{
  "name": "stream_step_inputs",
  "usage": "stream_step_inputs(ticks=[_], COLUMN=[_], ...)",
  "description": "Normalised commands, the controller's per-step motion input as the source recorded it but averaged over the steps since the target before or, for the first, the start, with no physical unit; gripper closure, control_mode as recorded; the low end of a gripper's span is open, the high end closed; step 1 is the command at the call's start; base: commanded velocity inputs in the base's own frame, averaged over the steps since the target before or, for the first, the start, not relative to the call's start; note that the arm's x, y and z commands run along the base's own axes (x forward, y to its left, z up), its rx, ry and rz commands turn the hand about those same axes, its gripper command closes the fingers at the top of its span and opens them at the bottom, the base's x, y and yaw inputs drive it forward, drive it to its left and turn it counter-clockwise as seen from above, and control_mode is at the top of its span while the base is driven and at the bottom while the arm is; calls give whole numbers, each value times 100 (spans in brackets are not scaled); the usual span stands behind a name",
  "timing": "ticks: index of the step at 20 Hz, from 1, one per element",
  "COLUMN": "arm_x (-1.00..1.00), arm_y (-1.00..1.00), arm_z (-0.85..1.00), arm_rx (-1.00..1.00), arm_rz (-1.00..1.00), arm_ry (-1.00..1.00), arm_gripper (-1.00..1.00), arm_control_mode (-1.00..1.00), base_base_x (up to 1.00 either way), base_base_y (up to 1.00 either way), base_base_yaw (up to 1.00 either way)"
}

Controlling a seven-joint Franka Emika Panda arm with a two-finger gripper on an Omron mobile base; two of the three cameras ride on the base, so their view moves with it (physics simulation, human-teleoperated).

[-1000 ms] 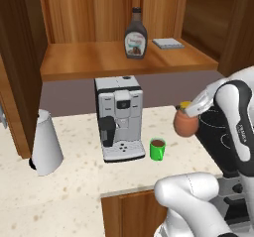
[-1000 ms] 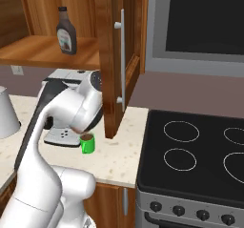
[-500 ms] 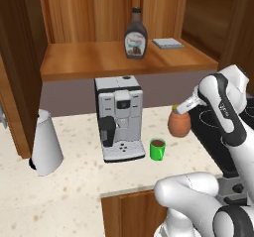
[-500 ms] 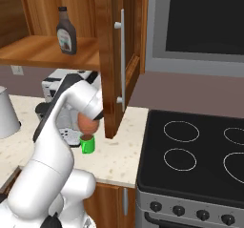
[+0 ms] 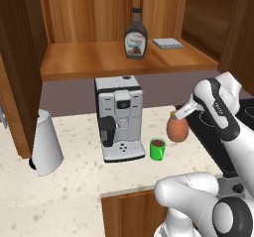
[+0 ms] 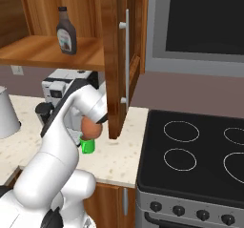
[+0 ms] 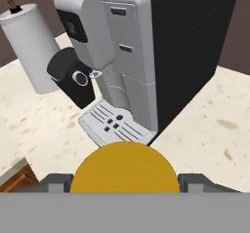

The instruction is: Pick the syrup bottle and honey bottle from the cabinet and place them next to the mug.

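Left base view: the gripper [image 5: 174, 115] holds the honey bottle [image 5: 177, 128] by its lid end, the jar hanging over the counter [image 5: 89, 191] just right of the mug [image 5: 158, 149]. The syrup bottle [image 5: 135, 34] stands on the cabinet [image 5: 114, 57] shelf, not yet fetched. To finish this step well, lower the jar straight down until its base sits flat, near the mug but clear of it, then open and lift straight up.

Right base view: the honey bottle [image 6: 90, 127] hangs just above the mug [image 6: 87, 145], beside the cabinet door [image 6: 116, 60]. Keep the elbow off that door on the way down.

Hand view: the yellow lid [image 7: 124, 167] sits between the fingertips, the coffee machine [image 7: 146, 51] ahead. The jaws are closed on the jar.
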Motion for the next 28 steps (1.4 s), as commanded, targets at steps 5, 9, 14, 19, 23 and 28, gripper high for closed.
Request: stream_step_inputs(ticks=[5,9,14,19,23,28], arm_x=[2,4,5,1,0,3], arm_y=[-1,0,0,0,-2,-8], arm_z=[-26,-36,-35,-30,-18,-6], arm_rx=[0,0,0,0,0,0], arm_rz=[0,0,0,0,0,0], arm_ry=[0,0,0,0,0,0], arm_gripper=[100,100,100,100,100,100], arm_control_mode=[-100,-100,-100,-100,-100,-100], base_base_x=[0,0,0,0,0,0], base_base_y=[0,0,0,0,0,0], base_base_yaw=[0,0,0,0,0,0])
